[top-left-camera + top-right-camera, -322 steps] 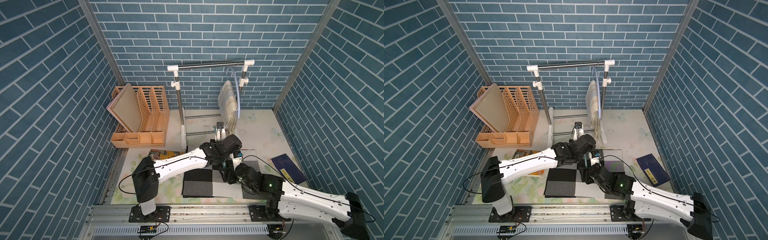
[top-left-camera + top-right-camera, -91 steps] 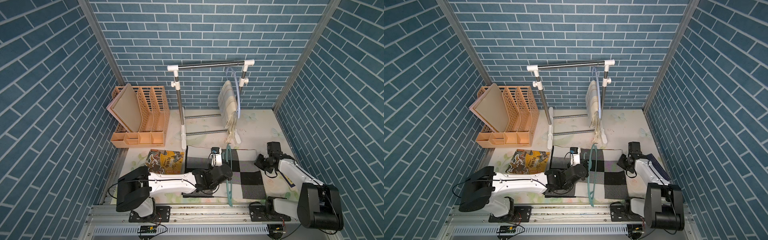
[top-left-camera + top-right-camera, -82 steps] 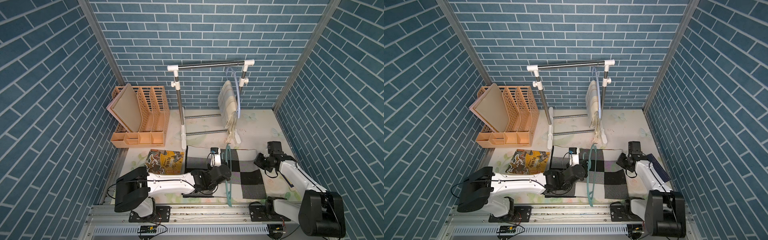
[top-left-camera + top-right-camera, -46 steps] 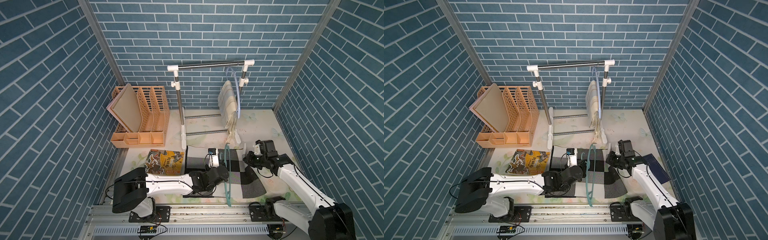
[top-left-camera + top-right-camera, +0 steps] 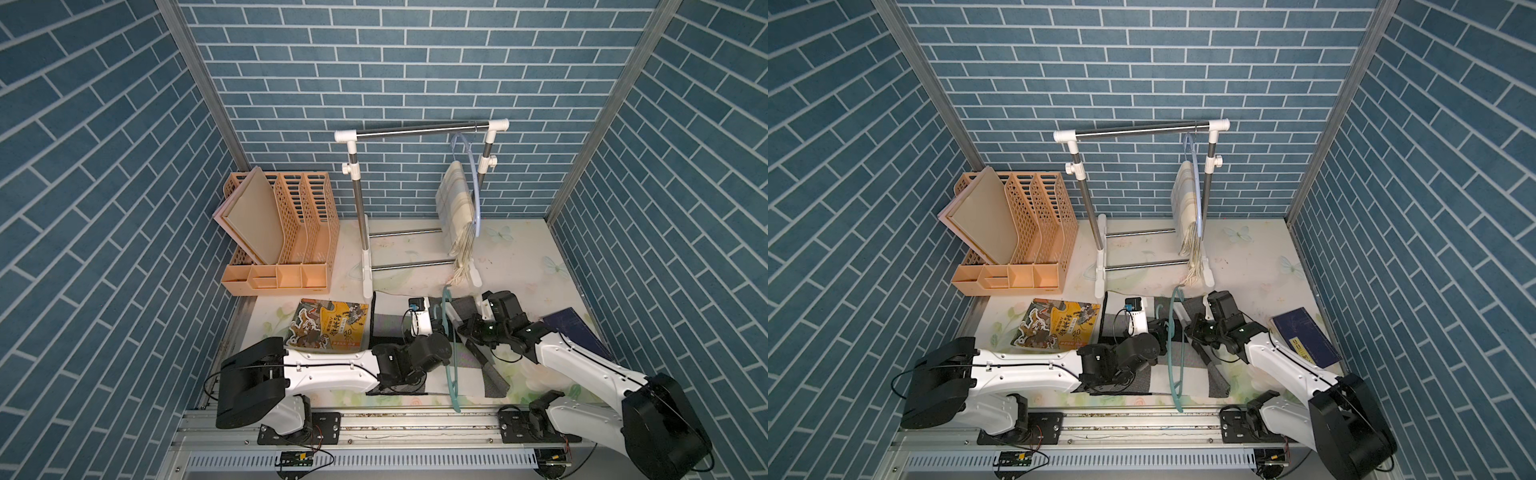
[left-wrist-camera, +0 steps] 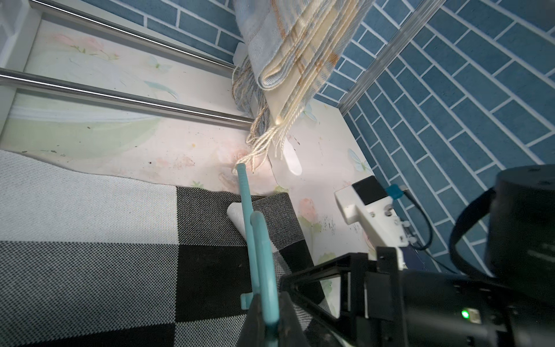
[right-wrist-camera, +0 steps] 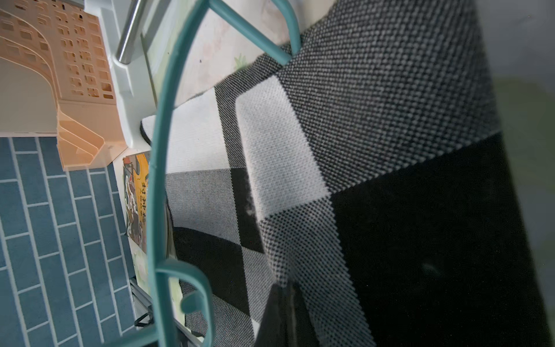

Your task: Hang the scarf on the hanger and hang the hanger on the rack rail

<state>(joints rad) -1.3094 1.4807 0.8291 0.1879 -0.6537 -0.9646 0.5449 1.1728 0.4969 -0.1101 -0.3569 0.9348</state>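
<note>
A black, grey and white checked scarf (image 5: 494, 376) lies across the front of the table, its right end lifted. A teal hanger (image 5: 451, 353) stands upright on edge over it, with my left gripper (image 5: 437, 329) shut on its rod. In the left wrist view the hanger (image 6: 261, 240) runs out from between the closed jaws of the left gripper (image 6: 267, 303). My right gripper (image 5: 467, 332) is shut on the scarf's raised end, just right of the hanger. In the right wrist view the scarf (image 7: 390, 150) hangs from the right gripper (image 7: 284, 288), and the hanger (image 7: 156, 180) stands close beside it.
At the back stands a clothes rack (image 5: 415, 132) with a pale plaid scarf (image 5: 457, 208) on a blue hanger. An orange file organiser (image 5: 282, 232) sits back left. A picture book (image 5: 328, 328) lies left of the scarf, a dark blue book (image 5: 577, 336) to its right.
My right gripper has moved left from the table's right side, pulling the scarf's right end up and over toward the hanger. The left gripper still holds the hanger upright but has moved it lower.
</note>
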